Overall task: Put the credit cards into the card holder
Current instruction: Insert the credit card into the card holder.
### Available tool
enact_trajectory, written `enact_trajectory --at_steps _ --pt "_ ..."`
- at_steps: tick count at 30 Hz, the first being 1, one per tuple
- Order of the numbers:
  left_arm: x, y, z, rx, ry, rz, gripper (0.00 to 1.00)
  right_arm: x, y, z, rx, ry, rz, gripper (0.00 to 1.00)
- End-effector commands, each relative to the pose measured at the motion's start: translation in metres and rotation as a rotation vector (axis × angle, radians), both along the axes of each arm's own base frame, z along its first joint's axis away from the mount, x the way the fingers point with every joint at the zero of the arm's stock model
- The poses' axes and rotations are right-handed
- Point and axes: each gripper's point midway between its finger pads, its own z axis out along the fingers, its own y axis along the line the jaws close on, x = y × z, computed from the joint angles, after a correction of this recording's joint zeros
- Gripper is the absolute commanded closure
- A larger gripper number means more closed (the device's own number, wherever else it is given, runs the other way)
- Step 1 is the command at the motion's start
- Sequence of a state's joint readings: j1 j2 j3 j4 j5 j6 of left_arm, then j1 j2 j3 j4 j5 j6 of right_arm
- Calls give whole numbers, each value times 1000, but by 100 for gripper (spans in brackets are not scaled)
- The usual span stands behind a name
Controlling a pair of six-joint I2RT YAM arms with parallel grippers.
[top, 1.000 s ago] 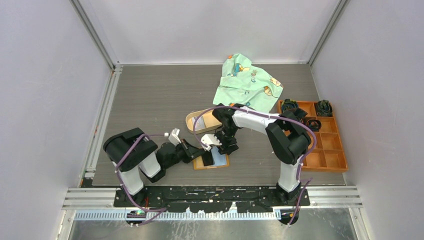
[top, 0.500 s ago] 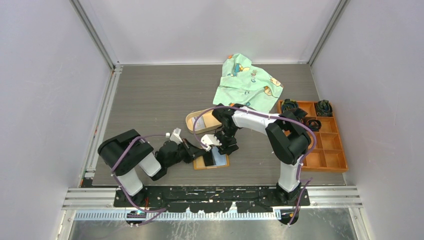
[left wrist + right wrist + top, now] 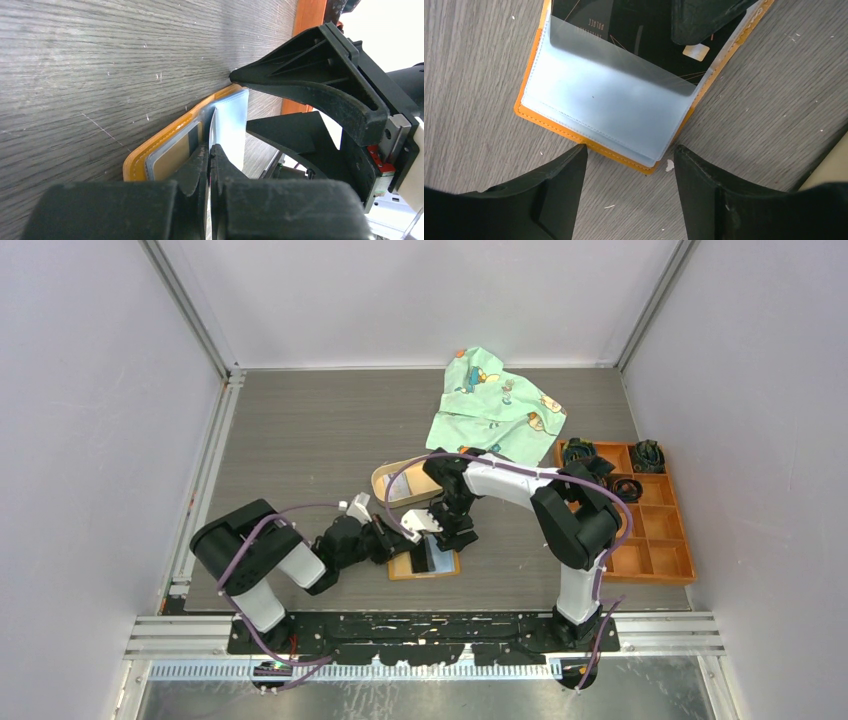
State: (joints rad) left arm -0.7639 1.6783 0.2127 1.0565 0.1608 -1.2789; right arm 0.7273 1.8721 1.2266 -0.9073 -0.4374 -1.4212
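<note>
The card holder point(image 3: 423, 562) lies open on the table, orange with frosted pale-blue sleeves point(image 3: 614, 107). My left gripper point(image 3: 397, 544) is shut on a thin credit card, seen edge-on between its fingertips point(image 3: 210, 148). In the right wrist view that card point(image 3: 624, 27) is dark with a gold chip. It slants down, with its lower part behind the top sleeve. A second card point(image 3: 172, 157) with a dark stripe sits in the holder under a sleeve. My right gripper point(image 3: 441, 532) is open, and its fingertips point(image 3: 574, 160) straddle the holder's near corner point(image 3: 651, 167) just above the table.
An oval tan tray point(image 3: 392, 480) sits just behind the two grippers. A green printed cloth point(image 3: 495, 410) lies at the back. An orange compartment box point(image 3: 650, 530) stands at the right, with dark items in its back cells.
My left arm has pushed its gripper a little to the right, toward the holder. The right gripper's fingers have spread slightly wider; the holder stays put.
</note>
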Motion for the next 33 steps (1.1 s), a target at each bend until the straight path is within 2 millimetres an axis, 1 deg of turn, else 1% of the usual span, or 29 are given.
enact_trajectory --at_steps 1,4,8,11,14,19,21,23,24,27,30,32,33 --pt "-2 -7 -2 14 -25 -53 96 -11 -1 -15 -38 35 -5 29" --pt "-4 -7 -5 15 -21 -59 91 -2 1 -1 -22 -5 -38 26" --pt "-5 -8 -6 13 -22 -67 85 5 2 27 47 -44 -72 22" --pt "-5 -8 -6 13 -23 -70 83 7 1 41 85 -64 -82 22" --pt "-4 -8 -6 13 -25 -71 83 7 0 47 107 -74 -88 20" --pt "-5 -10 -4 10 -28 -84 83 12 -6 43 88 -89 -100 20" --pt "-6 -11 -3 6 -30 -93 83 8 -3 52 121 -81 -98 20" --pt "-7 -12 -3 4 -31 -98 83 -3 6 63 190 -38 -86 21" --pt "-7 -12 -3 4 -32 -100 83 -13 13 72 242 -1 -76 24" --pt "-7 -12 -2 2 -30 -104 82 -43 33 92 373 129 -33 40" --pt "-7 -12 -3 3 -23 -106 82 -67 52 97 389 162 46 63" --pt "-7 -12 -3 2 -20 -106 82 -81 63 98 374 181 80 80" --pt "-7 -11 -4 2 -19 -107 82 -87 67 97 361 188 97 84"
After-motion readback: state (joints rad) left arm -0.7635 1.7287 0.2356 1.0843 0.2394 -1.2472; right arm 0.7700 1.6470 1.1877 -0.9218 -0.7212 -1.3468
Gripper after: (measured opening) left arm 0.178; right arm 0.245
